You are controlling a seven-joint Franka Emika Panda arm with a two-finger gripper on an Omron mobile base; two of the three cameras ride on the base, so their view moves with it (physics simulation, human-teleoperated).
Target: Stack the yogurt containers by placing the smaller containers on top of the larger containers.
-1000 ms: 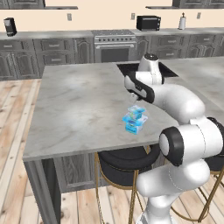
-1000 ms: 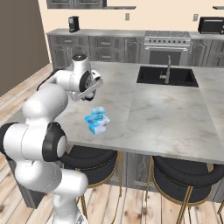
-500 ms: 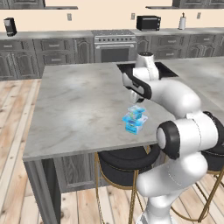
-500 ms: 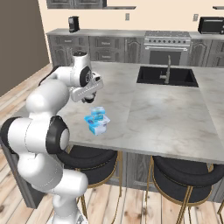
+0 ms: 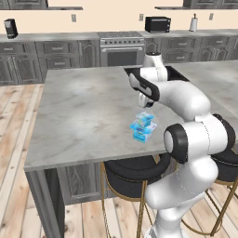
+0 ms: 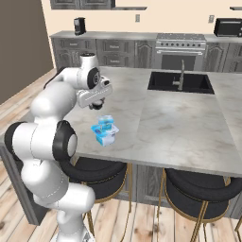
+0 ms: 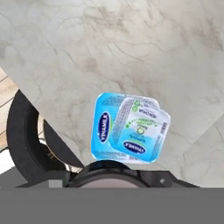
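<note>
Small tub [image 7: 139, 130] sits skewed atop big tub [image 7: 105, 127] near table [image 7: 131, 52] edge, so stacked; fingers' spread unclear.

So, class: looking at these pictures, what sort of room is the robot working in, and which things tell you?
A home-style kitchen, rendered rather than real. The clues: a stove against the back wall, a sink set into the marble island counter, and bar stools tucked beneath it.

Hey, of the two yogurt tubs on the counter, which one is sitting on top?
The smaller, paler tub with the white-and-green label lid is on top. It sits skewed on the bigger bright blue tub, whose lid shows along one side beneath it.
</note>
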